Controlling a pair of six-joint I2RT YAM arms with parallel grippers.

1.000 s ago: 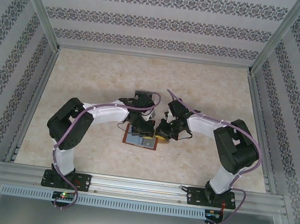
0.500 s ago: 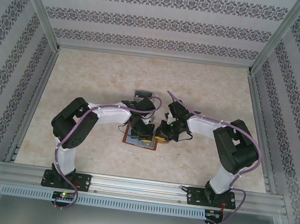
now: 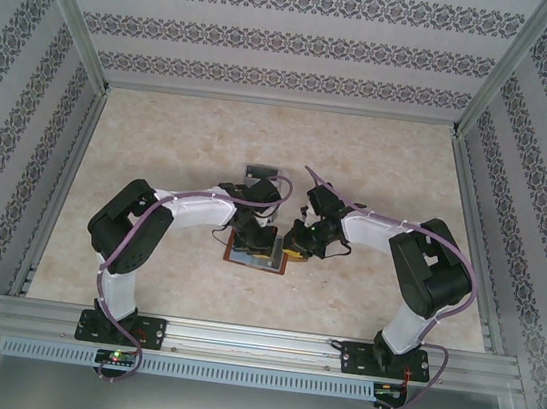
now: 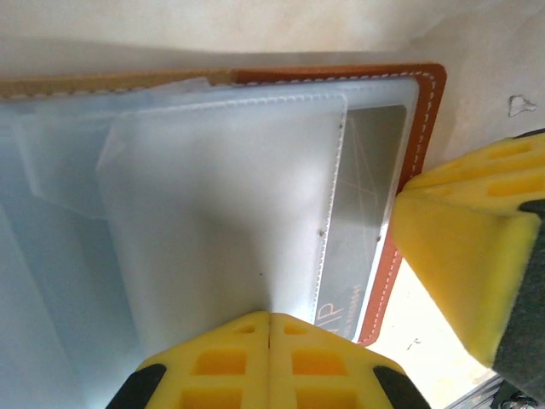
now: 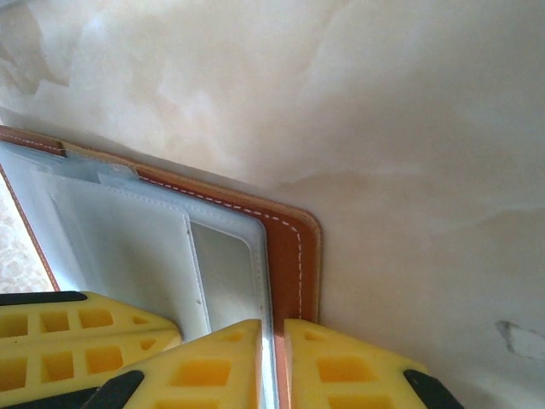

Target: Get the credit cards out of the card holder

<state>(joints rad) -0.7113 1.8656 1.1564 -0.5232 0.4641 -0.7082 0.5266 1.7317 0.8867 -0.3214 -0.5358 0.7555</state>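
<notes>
Lying open, stitched reddish-brown card holder (image 5: 295, 247), left claw (image 4: 269, 322) closed empty, right claw (image 5: 272, 331) seemingly pinching its edge

soft, even light is falling from above in the top external view, and the arms (image 3: 192, 209) are casting only short, faint shadows on the pale bench (image 3: 160, 149). in the left wrist view the left end effector (image 4: 269, 322) is blurring at close range, and the pockets of the card holder (image 4: 430, 111) are glowing milky. in the right wrist view a thin shadow is lying beside the leather edge.
</notes>
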